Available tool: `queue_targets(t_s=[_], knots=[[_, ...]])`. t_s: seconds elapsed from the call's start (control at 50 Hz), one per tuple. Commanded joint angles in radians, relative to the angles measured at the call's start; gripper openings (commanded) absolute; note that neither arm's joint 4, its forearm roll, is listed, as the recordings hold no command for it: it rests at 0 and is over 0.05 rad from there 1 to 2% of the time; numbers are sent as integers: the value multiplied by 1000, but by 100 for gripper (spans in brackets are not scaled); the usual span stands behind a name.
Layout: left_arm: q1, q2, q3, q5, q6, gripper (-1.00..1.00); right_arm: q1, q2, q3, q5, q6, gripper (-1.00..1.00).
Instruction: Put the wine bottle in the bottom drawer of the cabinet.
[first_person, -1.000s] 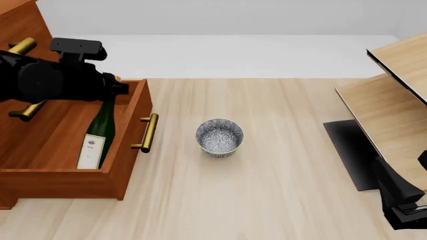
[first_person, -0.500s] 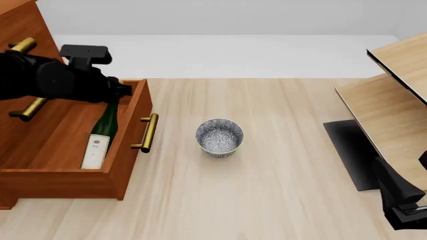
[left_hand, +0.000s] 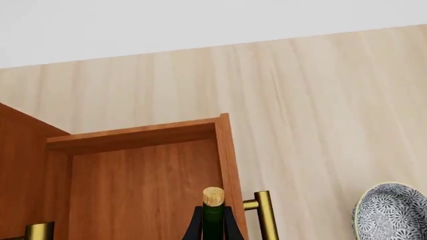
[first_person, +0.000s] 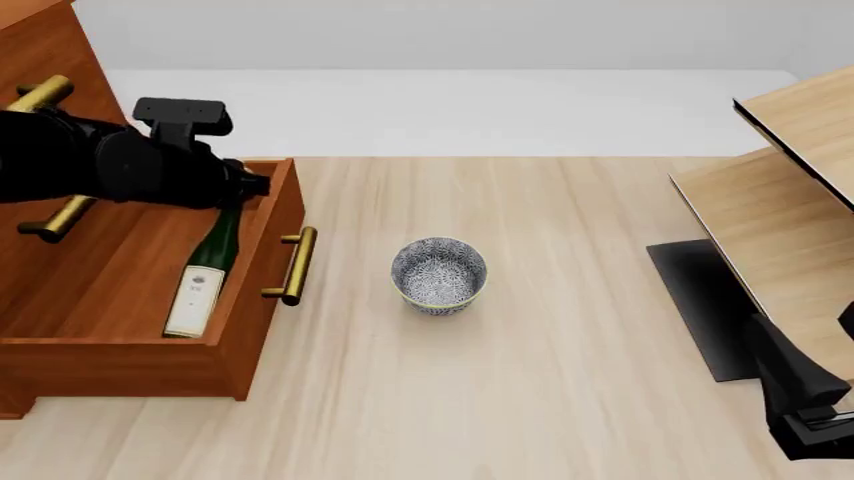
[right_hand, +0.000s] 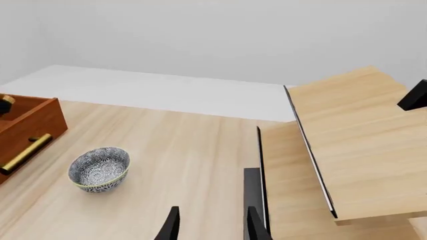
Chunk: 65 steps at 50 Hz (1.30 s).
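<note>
1. Currently the left gripper (first_person: 243, 196) clamps the neck of the wine bottle (first_person: 203, 275), which leans inside the bottom drawer (first_person: 262, 250) of the cabinet (first_person: 34, 60), label end low.
2. Lower the neck until the glass rests on the drawer floor before releasing; keep clear of the front panel.
3. The right gripper (right_hand: 211, 225) hangs parted over the table (first_person: 534, 380), holding nothing.
4. Count: one bottle, one patterned bowl (first_person: 438, 274), one pale shelf unit (first_person: 781, 190), three brass handles visible in the front view.
</note>
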Motion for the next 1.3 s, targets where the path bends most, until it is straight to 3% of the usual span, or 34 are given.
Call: queue_targets(t_s=[0.02, 1.3], knots=[[3, 29, 4, 2, 4, -100, 0, 3, 0, -3, -1, 100], [34, 90, 11, -46, 8, -100, 5, 23, 1, -19, -2, 100]])
